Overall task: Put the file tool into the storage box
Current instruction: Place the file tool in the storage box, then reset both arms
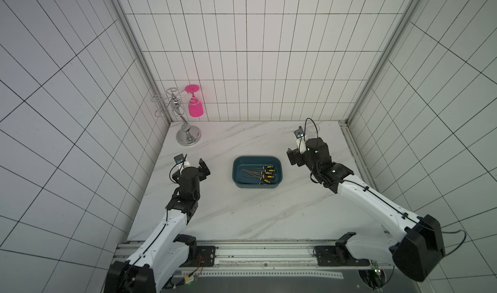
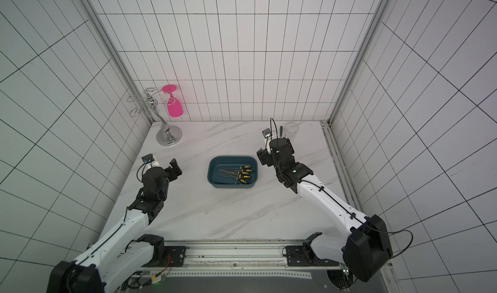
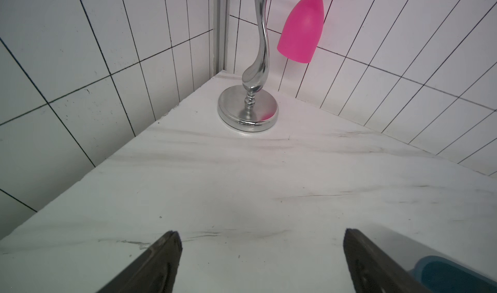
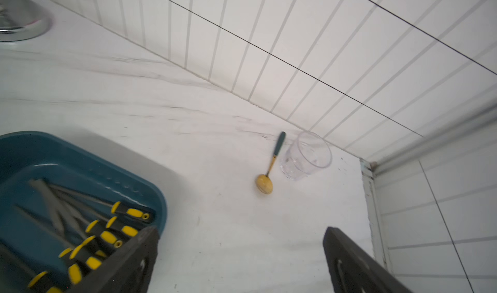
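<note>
Just beside right claw [image 4: 240,232]: boxed files [image 4: 129,212]

The files [image 4: 126,212] lie blurred in the storage box [image 4: 80,157], which the right wrist view's edge cuts off

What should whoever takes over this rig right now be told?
Left gripper: open, empty, over bare table beside the box.
Right gripper: open, empty, on the box's other side.
Files: lying in the box; none visible on the table.
Done: the job looks finished.
Left: apparently nothing. The spoon and cup at the back are not part of it.
</note>
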### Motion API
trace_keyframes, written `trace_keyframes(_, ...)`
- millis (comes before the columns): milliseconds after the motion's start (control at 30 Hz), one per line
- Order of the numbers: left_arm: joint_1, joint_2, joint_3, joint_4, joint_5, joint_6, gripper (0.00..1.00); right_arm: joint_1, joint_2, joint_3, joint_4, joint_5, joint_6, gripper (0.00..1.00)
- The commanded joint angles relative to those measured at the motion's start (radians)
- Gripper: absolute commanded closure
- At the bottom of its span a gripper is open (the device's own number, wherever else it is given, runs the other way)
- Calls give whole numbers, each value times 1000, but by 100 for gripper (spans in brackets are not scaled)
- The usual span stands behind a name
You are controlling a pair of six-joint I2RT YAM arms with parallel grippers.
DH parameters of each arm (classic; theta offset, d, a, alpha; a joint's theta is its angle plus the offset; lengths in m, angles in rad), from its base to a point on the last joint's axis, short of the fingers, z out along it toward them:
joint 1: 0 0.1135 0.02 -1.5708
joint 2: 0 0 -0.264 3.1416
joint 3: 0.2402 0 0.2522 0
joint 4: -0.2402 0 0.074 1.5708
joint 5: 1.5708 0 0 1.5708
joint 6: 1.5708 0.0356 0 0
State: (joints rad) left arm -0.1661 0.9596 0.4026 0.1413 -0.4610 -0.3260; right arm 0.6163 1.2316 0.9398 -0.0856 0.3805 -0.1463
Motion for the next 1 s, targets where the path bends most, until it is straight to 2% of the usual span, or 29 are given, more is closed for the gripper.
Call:
trace_keyframes(0,5,109,-2,231,-131,141,2,-90,-45,-107,87,142,103,1)
trace_keyframes(100,7,241,-13,405,-156,212,2,-178,-83,-194,189,147,133,1)
trace_keyframes(233,11,395,-22,595,-176,290,1,-227,-86,-302,351,181,53,1)
trace_keyframes(367,22,459,-34,687,-95,282,1,-287,-38,-331,429,238,85,1)
trace_keyframes(467,71,524,-72,798,51,256,2,-344,5,-379,573,215,77,1)
trace_keyframes(600,91,657,-64,944,58,262,2,-411,86,-451,764,193,106,1)
trace_keyframes(767,96,598,1,723,105,242,2,-453,131,-494,896,168,100,1)
trace_keyframes(967,127,607,31,674,152,225,2,-519,113,-512,911,11,129,1)
